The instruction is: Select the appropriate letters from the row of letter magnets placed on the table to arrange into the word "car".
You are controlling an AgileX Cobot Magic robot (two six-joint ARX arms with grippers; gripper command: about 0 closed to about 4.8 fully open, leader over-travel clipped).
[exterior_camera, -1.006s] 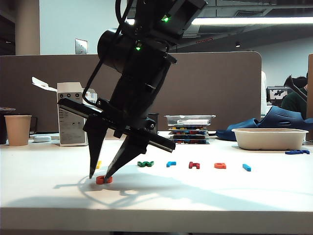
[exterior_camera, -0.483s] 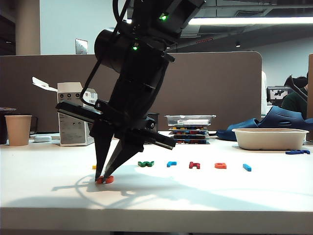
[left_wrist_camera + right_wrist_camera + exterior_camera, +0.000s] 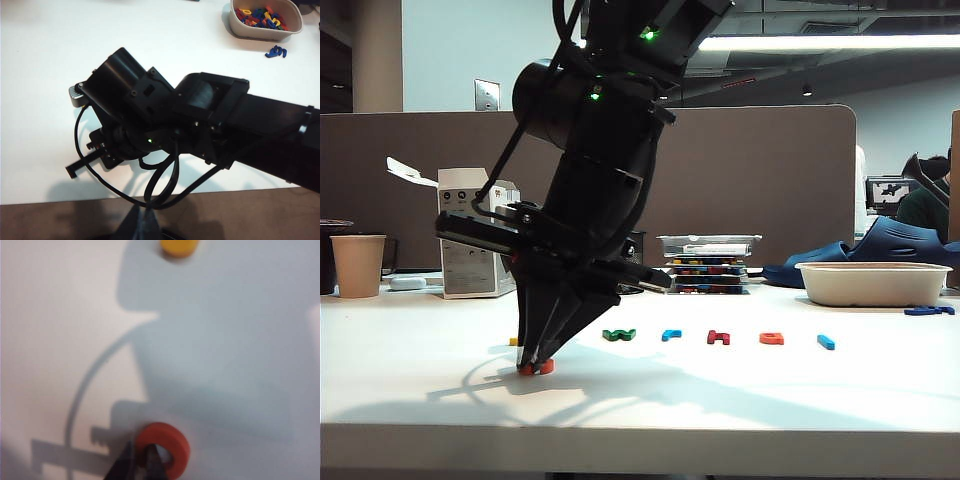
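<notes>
On table (image 3: 740, 390) | right claw (image 3: 532, 365) now closed on orange "c" (image 3: 536, 368)

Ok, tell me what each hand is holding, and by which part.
The right hand is shut on the orange letter c, pinching one side of its curved rim while it lies on the table. The left hand is shut and holds nothing.

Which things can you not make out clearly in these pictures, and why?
- Left gripper: only its blurred fingertips show, at the bottom of the left wrist view, which shows mostly the other arm's black body over the table.
- Yellow letter: exterior view, nearly all behind the right gripper; its shape is unreadable.
- Orange "c": right wrist view is blurred and the frame edge cuts it off.
- Letters in the bowl: too small to read.
</notes>
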